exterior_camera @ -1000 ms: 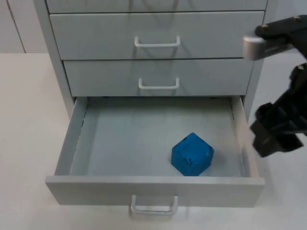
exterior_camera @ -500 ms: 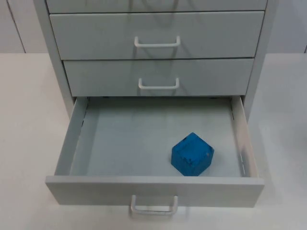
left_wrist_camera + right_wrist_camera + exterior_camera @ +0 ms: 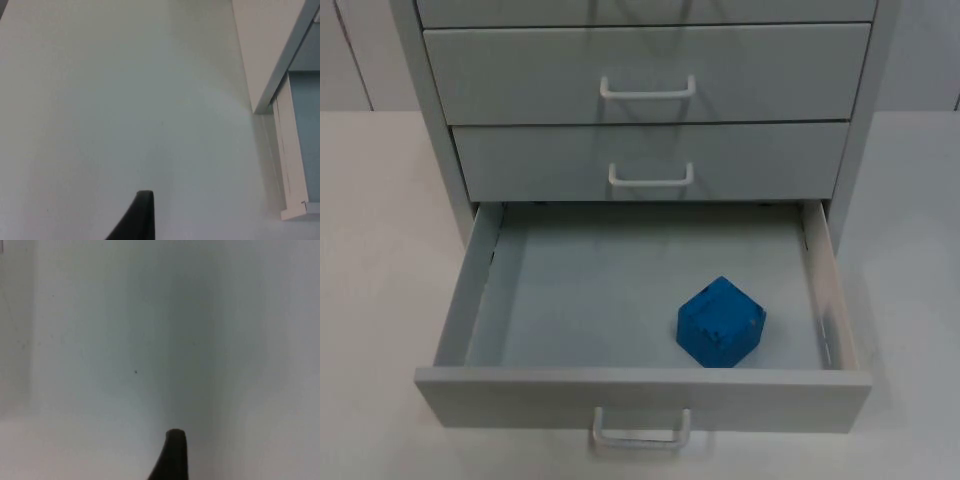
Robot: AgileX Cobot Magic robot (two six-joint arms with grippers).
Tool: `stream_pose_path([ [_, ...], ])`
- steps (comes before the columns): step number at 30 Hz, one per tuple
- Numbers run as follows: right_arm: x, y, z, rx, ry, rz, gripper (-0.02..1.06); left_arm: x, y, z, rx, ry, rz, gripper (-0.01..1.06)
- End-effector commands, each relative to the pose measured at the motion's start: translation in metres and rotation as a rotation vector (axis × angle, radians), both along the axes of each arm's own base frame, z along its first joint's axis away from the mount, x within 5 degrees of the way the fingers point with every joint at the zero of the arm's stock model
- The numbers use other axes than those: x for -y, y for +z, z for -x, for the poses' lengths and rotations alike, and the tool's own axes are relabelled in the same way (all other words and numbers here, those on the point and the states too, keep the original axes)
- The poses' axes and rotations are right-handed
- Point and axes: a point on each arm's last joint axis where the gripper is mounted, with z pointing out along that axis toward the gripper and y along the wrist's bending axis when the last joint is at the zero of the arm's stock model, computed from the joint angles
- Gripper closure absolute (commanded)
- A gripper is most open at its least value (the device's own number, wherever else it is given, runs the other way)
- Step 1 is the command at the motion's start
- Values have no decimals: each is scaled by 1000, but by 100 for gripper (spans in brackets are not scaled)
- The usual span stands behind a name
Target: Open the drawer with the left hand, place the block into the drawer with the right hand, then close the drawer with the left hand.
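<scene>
The bottom drawer (image 3: 470,300) of the grey cabinet (image 3: 650,160) is pulled out toward the table's front. A blue block (image 3: 720,322) rests tilted on the drawer floor, right of the middle and near the front panel (image 3: 520,398). Nothing touches the block. My left gripper (image 3: 142,215) hangs over bare white table to the left of the cabinet, with the drawer's side wall (image 3: 290,150) off to one side. My right gripper (image 3: 172,455) hangs over plain white table surface, away from the drawer.
Two shut drawers with white handles (image 3: 650,178) sit above the open one. The open drawer's handle (image 3: 641,432) juts toward the table's front edge. White table (image 3: 380,250) lies on both sides of the cabinet.
A second ago the right arm stood at the drawer's right side; it has withdrawn out of the top view. The block and drawer have not moved.
</scene>
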Motion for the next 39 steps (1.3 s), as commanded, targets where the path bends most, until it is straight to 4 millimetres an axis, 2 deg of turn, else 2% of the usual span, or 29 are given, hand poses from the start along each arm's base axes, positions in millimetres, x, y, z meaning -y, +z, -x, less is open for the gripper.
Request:
stream_pose_path([
  [1, 0, 0, 1, 10, 5, -4, 34, 0, -2, 1, -5, 5, 16, 0],
  [11, -1, 0, 2, 1, -1, -20, 34, 4, 0, -2, 19, 3, 83, 1],
  [13, -1, 0, 2, 1, -1, -20, 34, 8, 0, -6, 9, 0, 144, 8],
  [15, -1, 0, 2, 0, -1, -20, 34, 12, 2, -14, -14, -27, 203, 33],
  [16, -1, 0, 2, 0, -1, -20, 34, 12, 2, -14, -14, -27, 203, 33],
  [19, -1, 0, 2, 0, -1, -20, 34, 19, 6, -26, -18, -132, 213, 82],
  [20, -1, 0, 2, 0, -1, -20, 34, 23, 7, -30, -12, -186, 212, 102],
  [22, -1, 0, 2, 0, -1, -20, 34, 25, 10, -35, 0, -233, 206, 105],
  [24, -1, 0, 2, 0, -1, -20, 34, 34, 17, -46, 1, -298, 302, 105],
  [26, -1, 0, 2, 2, -1, -19, 34, 45, 30, -54, 14, -442, 372, 105],
  [27, -1, 0, 2, 2, -1, -19, 34, 45, 30, -54, 14, -442, 372, 105],
  [29, -1, 0, 2, 2, -1, -19, 34, 55, 46, -62, 21, -575, 441, 105],
  [30, -1, 0, 2, 2, -1, -19, 34, 59, 59, -69, 28, -621, 426, 105],
  [34, -1, 0, 1, 8, 0, -19, 34, 65, 71, -80, 8, -609, 317, 105],
  [37, -1, 0, 1, 11, 0, -19, 34, 71, 73, -86, -21, -586, 210, 105],
  [39, -1, 0, 1, 11, 0, -19, 34, 83, 68, -87, -63, -590, 130, 105],
])
